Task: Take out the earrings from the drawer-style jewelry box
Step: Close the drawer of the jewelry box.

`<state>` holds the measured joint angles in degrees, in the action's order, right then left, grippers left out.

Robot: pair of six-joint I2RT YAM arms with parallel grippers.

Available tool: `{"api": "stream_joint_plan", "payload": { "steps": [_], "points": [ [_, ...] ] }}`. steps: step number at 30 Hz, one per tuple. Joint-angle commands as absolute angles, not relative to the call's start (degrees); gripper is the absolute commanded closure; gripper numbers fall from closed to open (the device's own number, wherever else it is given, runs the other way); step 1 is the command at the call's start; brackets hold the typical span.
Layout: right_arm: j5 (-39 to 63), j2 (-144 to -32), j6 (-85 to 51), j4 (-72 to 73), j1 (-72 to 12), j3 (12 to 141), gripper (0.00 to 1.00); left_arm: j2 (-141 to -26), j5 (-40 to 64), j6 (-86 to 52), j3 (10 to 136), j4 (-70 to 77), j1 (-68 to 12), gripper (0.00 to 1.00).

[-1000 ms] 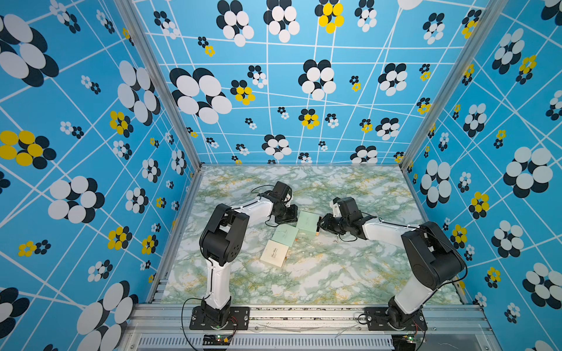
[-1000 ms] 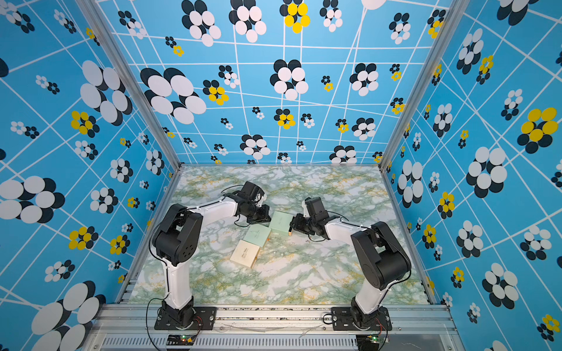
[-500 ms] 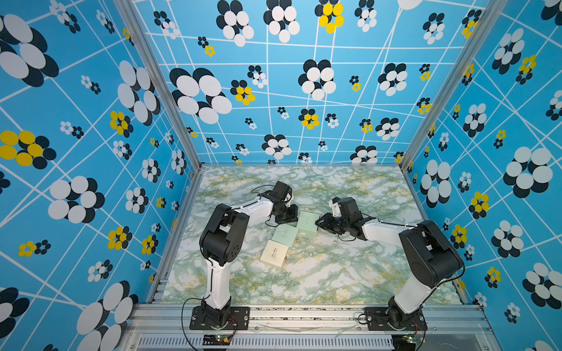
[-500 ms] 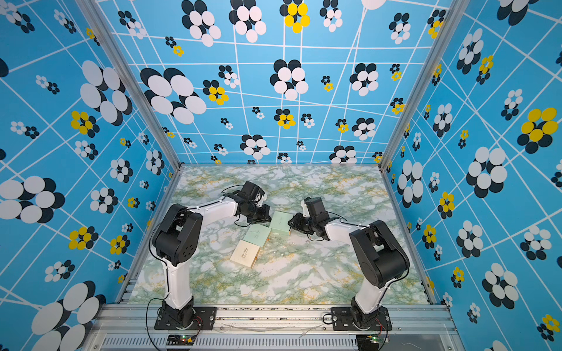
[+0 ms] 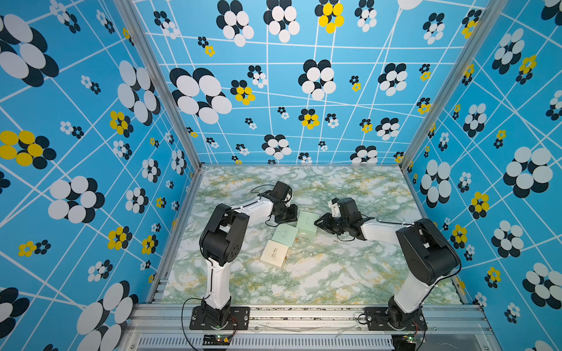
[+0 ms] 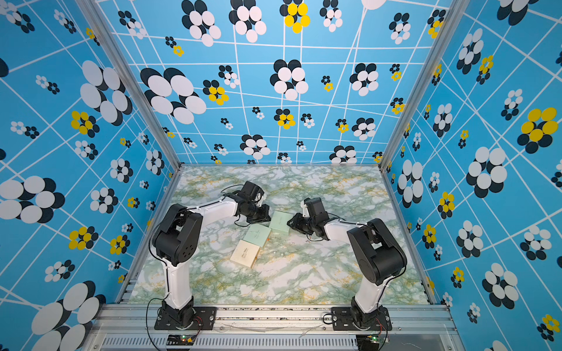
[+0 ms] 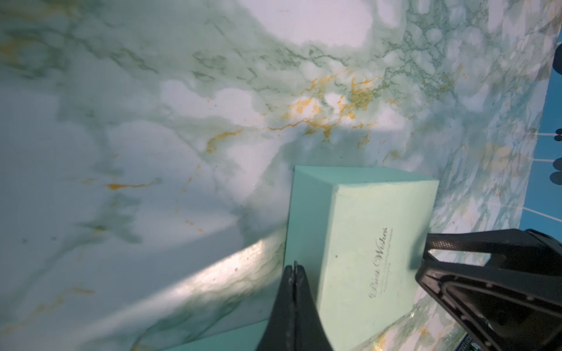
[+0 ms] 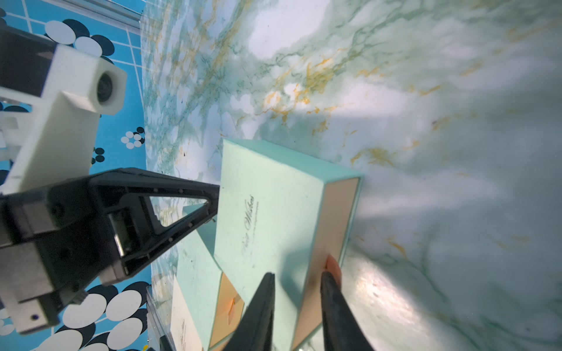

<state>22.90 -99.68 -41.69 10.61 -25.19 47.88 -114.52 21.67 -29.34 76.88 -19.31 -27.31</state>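
Note:
Three drawer-style jewelry boxes lie in a row; the farthest is mint green (image 5: 307, 222) (image 6: 281, 221). My left gripper (image 5: 291, 215) (image 7: 294, 267) is shut and empty, its tip against that box's back side. My right gripper (image 5: 317, 223) (image 8: 299, 282) stands open astride the box's front top edge. One of its fingers (image 8: 266, 291) lies over the lid (image 8: 273, 206); the other touches the orange pull tab (image 8: 333, 264) on the tan drawer face (image 8: 334, 218). That drawer looks closed. Tiny earrings (image 5: 310, 252) (image 6: 283, 253) glint on the table in front of the boxes.
A second mint box (image 5: 285, 235) and a cream box (image 5: 274, 253) lie nearer the front, touching in a diagonal row. More specks (image 5: 334, 241) sit under the right forearm. Marble tabletop (image 5: 334, 279) is walled on three sides by blue patterned panels.
My right gripper has edged slightly left onto the far mint box's front. The left arm and the boxes have not moved.

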Motion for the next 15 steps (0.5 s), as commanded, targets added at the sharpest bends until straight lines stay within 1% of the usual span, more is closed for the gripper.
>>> {"api": "stream_joint_plan", "payload": {
  "steps": [1,5,9,12,15],
  "points": [
    [18.62,-95.77,-36.88,2.13,-25.09,49.55,0.71,-108.98,15.66,-29.32,75.95,-19.39,-25.94,1.00],
    [12.48,-91.82,-31.34,-7.08,-25.07,51.49,0.70,-104.57,11.22,-28.08,75.34,-20.37,-24.49,1.00],
    [3.27,-86.76,-24.70,-15.31,-25.11,53.11,0.66,-99.21,6.28,-26.20,73.10,-18.94,-24.08,0.94],
    [-2.75,-82.54,-19.74,-18.07,-24.88,52.77,0.62,-95.10,3.55,-25.24,69.87,-16.36,-23.60,0.90],
    [-5.69,-79.01,-16.77,-19.31,-23.81,52.20,0.57,-90.71,1.35,-24.16,65.92,-13.02,-22.98,0.84]
  ]
}}
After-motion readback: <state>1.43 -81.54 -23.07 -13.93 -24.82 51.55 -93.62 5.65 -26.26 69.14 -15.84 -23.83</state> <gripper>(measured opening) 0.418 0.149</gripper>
